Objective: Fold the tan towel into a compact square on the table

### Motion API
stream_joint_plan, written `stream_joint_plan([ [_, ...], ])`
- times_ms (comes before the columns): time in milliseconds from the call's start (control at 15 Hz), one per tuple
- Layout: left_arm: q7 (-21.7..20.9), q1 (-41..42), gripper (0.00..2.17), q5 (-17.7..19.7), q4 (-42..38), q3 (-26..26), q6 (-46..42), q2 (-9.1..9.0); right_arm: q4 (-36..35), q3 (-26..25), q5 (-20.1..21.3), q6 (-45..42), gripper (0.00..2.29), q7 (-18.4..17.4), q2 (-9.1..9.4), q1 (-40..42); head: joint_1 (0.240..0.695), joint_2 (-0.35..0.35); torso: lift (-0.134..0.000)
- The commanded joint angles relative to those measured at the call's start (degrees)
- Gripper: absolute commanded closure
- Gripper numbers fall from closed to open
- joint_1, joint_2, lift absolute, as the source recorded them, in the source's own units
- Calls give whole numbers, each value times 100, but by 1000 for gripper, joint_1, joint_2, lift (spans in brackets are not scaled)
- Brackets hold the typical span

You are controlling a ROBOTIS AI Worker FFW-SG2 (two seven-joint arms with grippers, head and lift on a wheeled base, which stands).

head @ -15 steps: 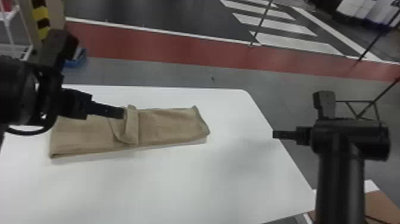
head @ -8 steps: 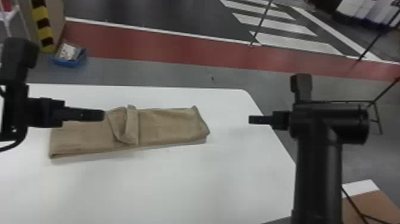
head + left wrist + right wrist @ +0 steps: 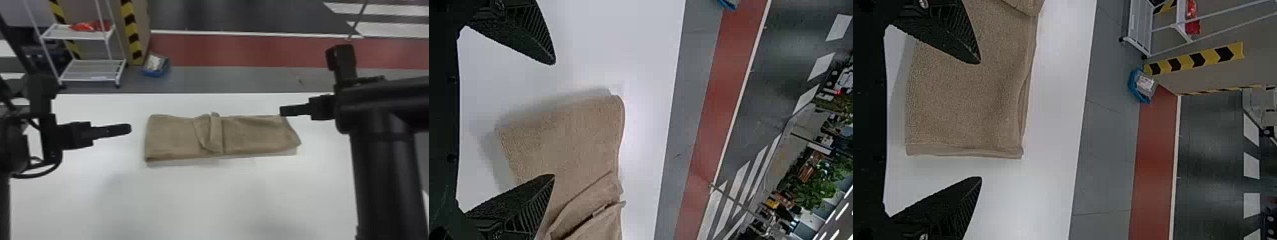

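The tan towel (image 3: 252,133) lies as a long folded strip across the table, with a raised crumpled fold near its middle. My left gripper (image 3: 130,128) is just left of the towel's left end in the head view; my right gripper (image 3: 281,111) is over its far right corner. In the left wrist view the left gripper (image 3: 554,120) is wide open, the towel (image 3: 574,135) beyond and partly behind one finger. The right wrist view has the right gripper (image 3: 980,120) open too, the towel's end edge (image 3: 965,151) showing between its fingers.
The white table (image 3: 204,198) extends in front of the towel and to both sides. Past its far edge, on the floor, are a white wire shelf (image 3: 89,68) and a blue bin (image 3: 155,65).
The head view has swung toward the left, shifting the towel and background rightward. Relative to the towel, the left gripper has moved left off it, and the right gripper has come in to its right end.
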Motion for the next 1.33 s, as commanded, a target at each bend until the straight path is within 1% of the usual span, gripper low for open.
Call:
stream_joint_plan([
  [0, 0, 206, 83, 184, -7, 243, -130, 157, 16, 323, -18, 32, 39, 1, 18, -97, 695, 7, -123],
  [67, 0, 277, 83, 228, 2, 278, -183, 201, 16, 481, 9, 14, 39, 36, 18, -97, 695, 24, -123],
  [133, 0, 347, 83, 263, 11, 322, -253, 218, 51, 666, 44, -56, 36, 159, 18, -97, 695, 55, -123],
  [333, 0, 452, 83, 360, 55, 392, -359, 280, 315, 1220, 492, -460, 36, 484, 18, -159, 695, 103, -123],
  [467, -9, 496, 83, 377, 63, 427, -429, 306, 473, 1580, 844, -583, 36, 555, 18, -212, 695, 135, -123],
  [533, -9, 523, 83, 421, 63, 445, -429, 324, 535, 1668, 940, -601, 36, 590, 18, -238, 695, 143, -123],
  [600, -9, 549, 83, 465, 63, 471, -429, 341, 587, 1712, 949, -583, 36, 563, 18, -229, 695, 149, -123],
  [867, -9, 637, 83, 518, 72, 498, -570, 376, 745, 1958, 896, -566, 39, 537, 18, -115, 695, 170, -123],
  [1000, -9, 663, 83, 518, 72, 498, -587, 376, 789, 2090, 765, -513, 39, 546, 18, -45, 695, 180, -123],
  [1067, -9, 663, 83, 518, 81, 498, -605, 376, 789, 2107, 642, -513, 39, 563, 18, 17, 695, 185, -123],
  [1200, -9, 672, 83, 518, 99, 489, -658, 376, 754, 2019, 158, -513, 39, 642, 18, 131, 695, 197, -123],
  [1267, -9, 672, 83, 509, 107, 480, -693, 376, 745, 1949, -70, -548, 39, 739, 18, 175, 695, 213, -123],
])
